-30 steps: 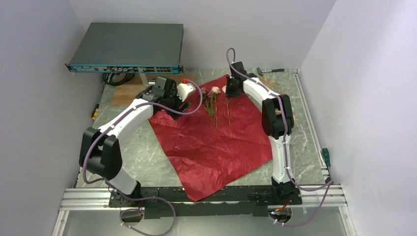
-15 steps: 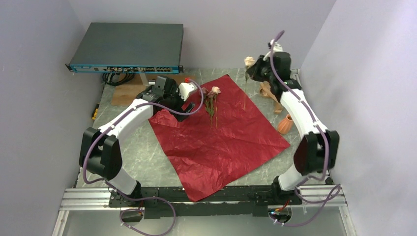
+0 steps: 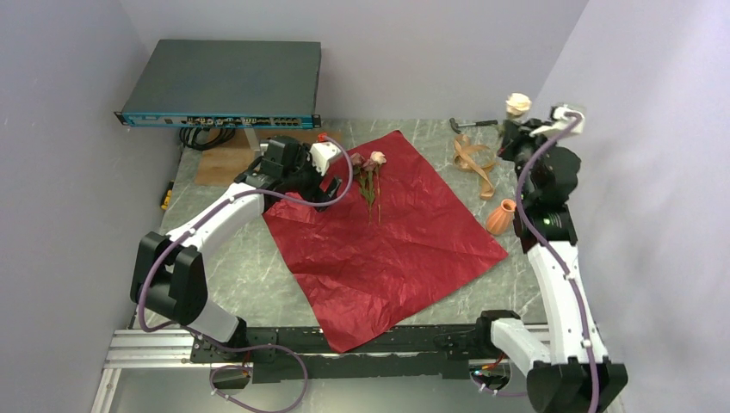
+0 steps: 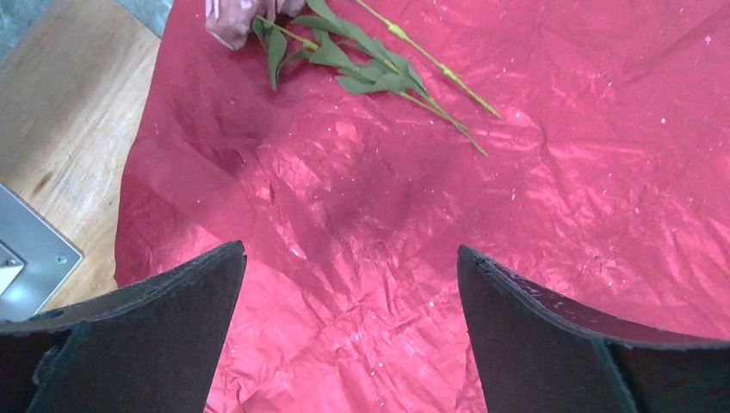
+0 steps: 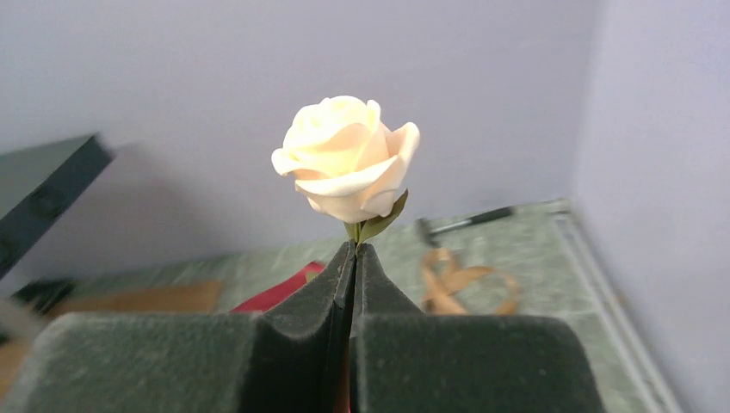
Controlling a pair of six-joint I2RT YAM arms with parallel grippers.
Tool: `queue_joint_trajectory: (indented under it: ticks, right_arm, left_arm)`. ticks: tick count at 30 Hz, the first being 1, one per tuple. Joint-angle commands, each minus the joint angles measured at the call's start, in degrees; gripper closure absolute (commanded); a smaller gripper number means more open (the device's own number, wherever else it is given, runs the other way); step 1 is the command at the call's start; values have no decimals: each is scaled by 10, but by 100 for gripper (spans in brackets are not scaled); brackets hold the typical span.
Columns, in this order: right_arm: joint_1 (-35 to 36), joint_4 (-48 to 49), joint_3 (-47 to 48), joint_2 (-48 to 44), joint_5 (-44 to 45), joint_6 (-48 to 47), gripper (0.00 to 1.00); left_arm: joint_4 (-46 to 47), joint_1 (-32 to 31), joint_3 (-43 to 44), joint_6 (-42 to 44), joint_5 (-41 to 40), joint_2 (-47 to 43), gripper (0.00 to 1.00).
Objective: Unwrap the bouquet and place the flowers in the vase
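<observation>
The red wrapping paper [image 3: 387,241] lies spread flat as a diamond across the middle of the marbled table [image 3: 250,267]. Its near corner reaches the metal rail [image 3: 146,346] at the front edge and its far corner stops short of the back wall. Bare table runs down both sides, wider on the left. The right strip is narrower and carries the vase [image 3: 501,217], a loose tan ribbon [image 3: 473,158] and, at the back, a hammer [image 3: 472,125]. A wooden board [image 3: 215,165] sits at the far left under the overhang of a black network switch [image 3: 228,79].

The vase stands on bare table just off the paper's right corner (its mouth is too small from above to see into). Two or three roses [image 3: 370,176] lie on the far part of the paper, heads toward the back wall, stems pointing toward the front.

The left arm stretches forward and inward. The left gripper [image 3: 320,191] hovers over the paper's left corner with its fingers [image 4: 146,335] spread wide and nothing between them; the stems lie just beyond. The right arm rises steeply along the right wall. The right gripper [image 5: 353,258] points roughly level, well above the table beyond the vase, its fingers pinched together on the stem of a single cream rose [image 5: 344,155] that stands upright above them.
</observation>
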Motion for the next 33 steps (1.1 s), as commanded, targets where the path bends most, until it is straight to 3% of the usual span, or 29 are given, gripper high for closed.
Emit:
queue_joint_trajectory:
  ticks: [1, 11, 33]
  right_arm:
    - [-38, 30, -40, -47, 133, -39, 100]
    - [-146, 53, -73, -33, 113, -61, 100]
    - [-158, 215, -163, 46, 55, -66, 100]
  left_arm:
    - [46, -1, 12, -31, 30, 0, 0]
    - [63, -1, 19, -47, 43, 12, 1]
    - [77, -1, -13, -53, 22, -8, 1]
